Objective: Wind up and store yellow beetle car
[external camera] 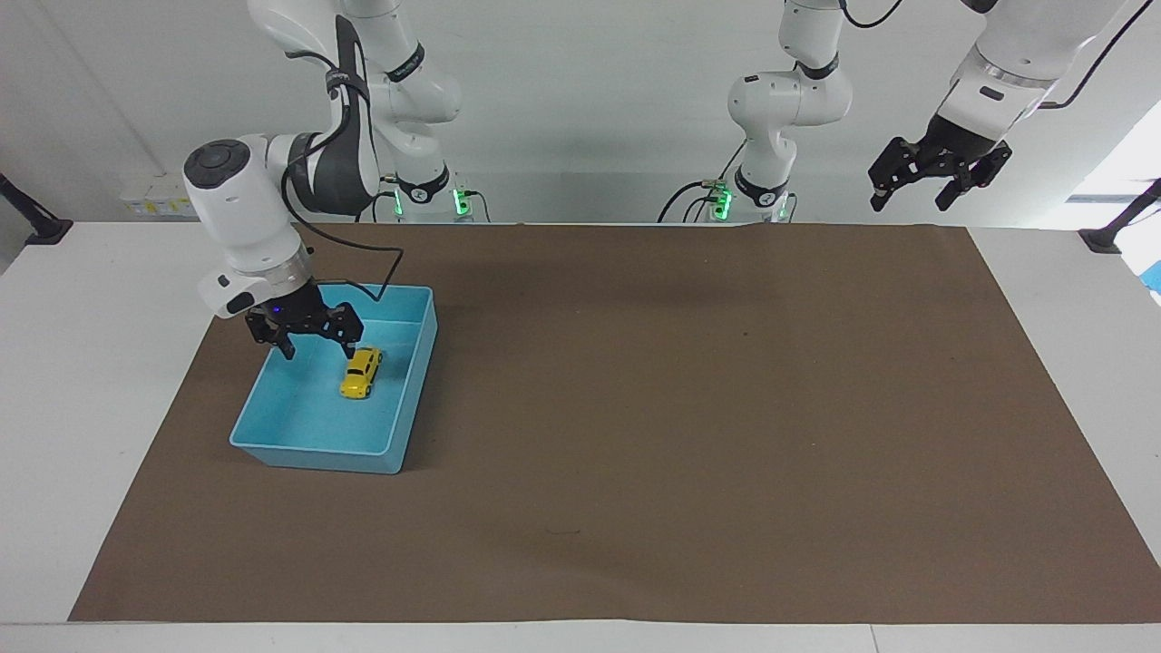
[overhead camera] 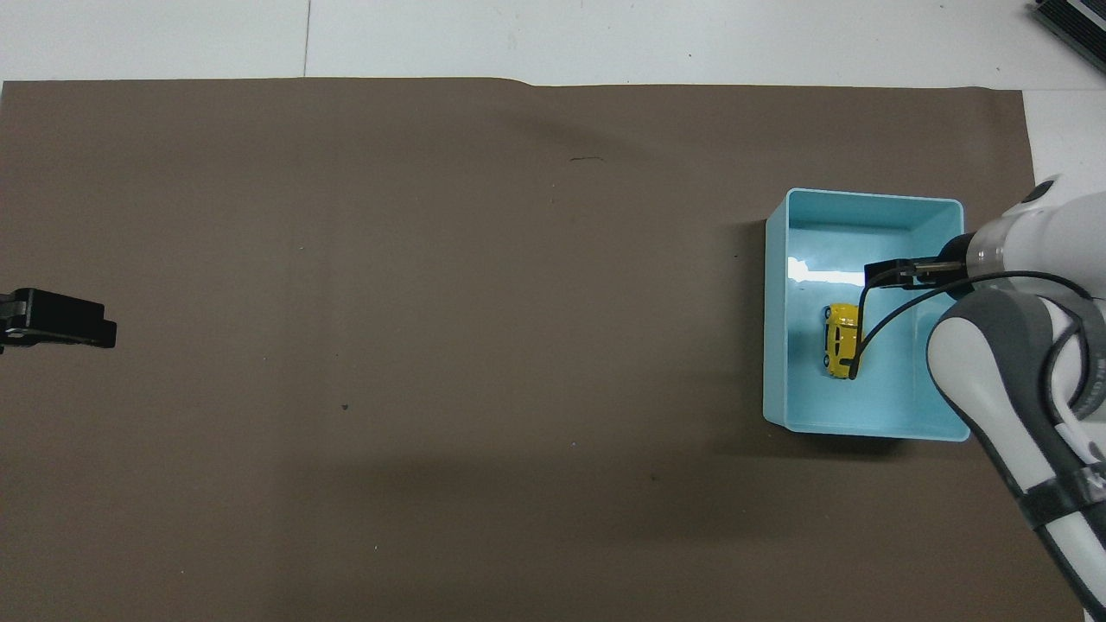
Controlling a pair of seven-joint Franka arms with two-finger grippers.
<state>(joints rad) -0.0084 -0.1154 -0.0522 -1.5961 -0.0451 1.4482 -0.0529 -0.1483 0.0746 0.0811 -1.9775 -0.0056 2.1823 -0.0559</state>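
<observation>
I see the yellow beetle car (external camera: 361,373) lying inside the blue bin (external camera: 272,444) at the right arm's end of the worktop (external camera: 635,408). My right tool (external camera: 317,349) hangs over the bin, fingers spread, empty. The left tool (external camera: 912,192) waits high up, spread too.

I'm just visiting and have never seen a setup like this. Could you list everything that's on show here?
yellow beetle car: one, yellow, lying in the blue bin, free of any gripper.
blue bin: one, light blue, on the brown mat toward the right arm's end of the table.
brown mat: one, brown, covering most of the white table.
right gripper: one, black, open, over the bin beside the car.
left gripper: one, black, open, raised over the left arm's end, waiting.
</observation>
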